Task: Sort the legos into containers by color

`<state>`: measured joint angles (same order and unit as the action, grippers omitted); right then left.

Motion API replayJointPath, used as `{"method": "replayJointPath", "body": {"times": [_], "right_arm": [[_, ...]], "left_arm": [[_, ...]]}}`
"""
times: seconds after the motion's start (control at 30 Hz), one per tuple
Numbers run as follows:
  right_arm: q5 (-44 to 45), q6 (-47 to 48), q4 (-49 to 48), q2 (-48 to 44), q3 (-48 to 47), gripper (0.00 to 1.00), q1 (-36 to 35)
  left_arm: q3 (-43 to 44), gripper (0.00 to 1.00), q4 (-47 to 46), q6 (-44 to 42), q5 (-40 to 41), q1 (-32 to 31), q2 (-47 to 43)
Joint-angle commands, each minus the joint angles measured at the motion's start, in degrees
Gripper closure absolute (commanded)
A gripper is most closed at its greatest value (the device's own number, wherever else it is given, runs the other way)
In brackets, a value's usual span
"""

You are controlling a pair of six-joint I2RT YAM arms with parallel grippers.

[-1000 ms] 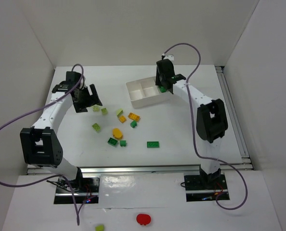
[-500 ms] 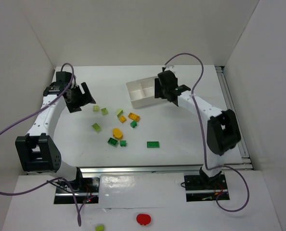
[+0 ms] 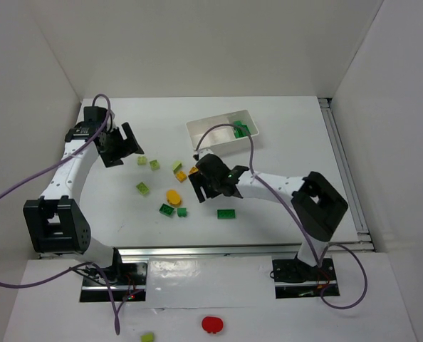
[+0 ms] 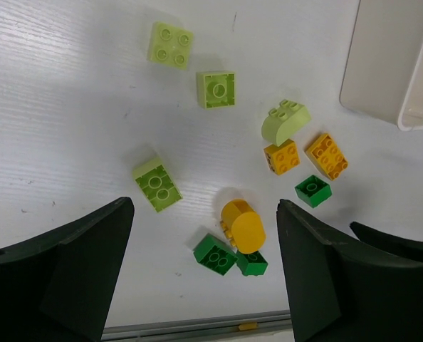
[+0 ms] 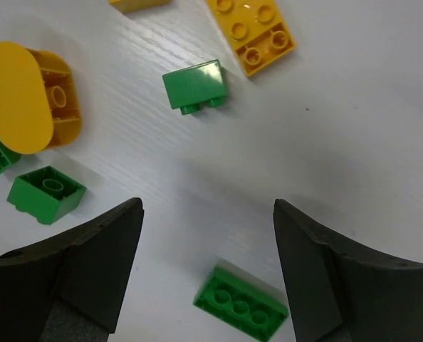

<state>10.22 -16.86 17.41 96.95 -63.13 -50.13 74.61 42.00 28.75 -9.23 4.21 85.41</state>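
Loose legos [image 3: 173,195], studded bricks in dark green, lime and orange, lie scattered on the white table [image 3: 290,142] between the arms. Green bricks [image 3: 239,128] sit in the right compartment of the white tray [image 3: 191,127]. The right gripper [image 5: 208,210] hangs released and holds nothing, above a green brick [image 5: 195,85] near the rounded orange piece [image 5: 26,96]. The left gripper [image 4: 204,214] is spread wide and empty beside the leftmost lime bricks. A red disc [image 3: 212,325] lies off the table near the arm bases.

The right gripper [image 3: 199,182] lets go, jaws spreading, and swings from the tray [image 3: 197,135] (by the far edge of the table [image 3: 297,142]) to the loose legos [image 3: 173,194] mid-table; green bricks [image 3: 240,128] now lie uncovered in its right-end compartment.
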Motion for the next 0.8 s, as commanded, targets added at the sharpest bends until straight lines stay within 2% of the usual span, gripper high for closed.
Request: {"method": "replayJointPath", "body": {"times": [0.0,0.1,0.33,0.47,0.5,0.63,0.77], "right_arm": [[-2.21,0.60,-7.55,4.63,-3.14,0.19,-0.67],[-2.22,1.74,-8.97,8.60,-6.12,0.19,-0.67],[-1.69,2.89,-10.99,17.03,-11.30,0.27,-0.67],[-0.46,2.89,-10.47,19.68,-14.29,0.39,-0.67],[0.06,2.89,-10.47,19.68,-14.91,0.47,-0.67],[0.67,2.89,-8.36,16.88,-14.91,0.65,-0.67],[2.96,2.89,-4.15,11.09,-13.86,0.68,-0.67]], "left_arm": [[-0.25,0.09,-0.95,-0.10,-1.40,0.27,-0.59],[-0.25,0.09,-0.95,-0.10,-1.92,0.27,-0.59],[-0.25,0.09,-0.95,-0.10,-1.93,0.27,-0.59],[-0.25,0.09,-0.95,-0.10,-2.45,0.27,-0.59],[-0.25,0.09,-0.95,-0.10,-2.45,0.27,-0.59],[-0.25,0.09,-0.43,-0.10,-2.45,0.27,-0.59],[-0.25,0.09,-0.43,-0.10,-3.07,0.27,-0.59]]}}
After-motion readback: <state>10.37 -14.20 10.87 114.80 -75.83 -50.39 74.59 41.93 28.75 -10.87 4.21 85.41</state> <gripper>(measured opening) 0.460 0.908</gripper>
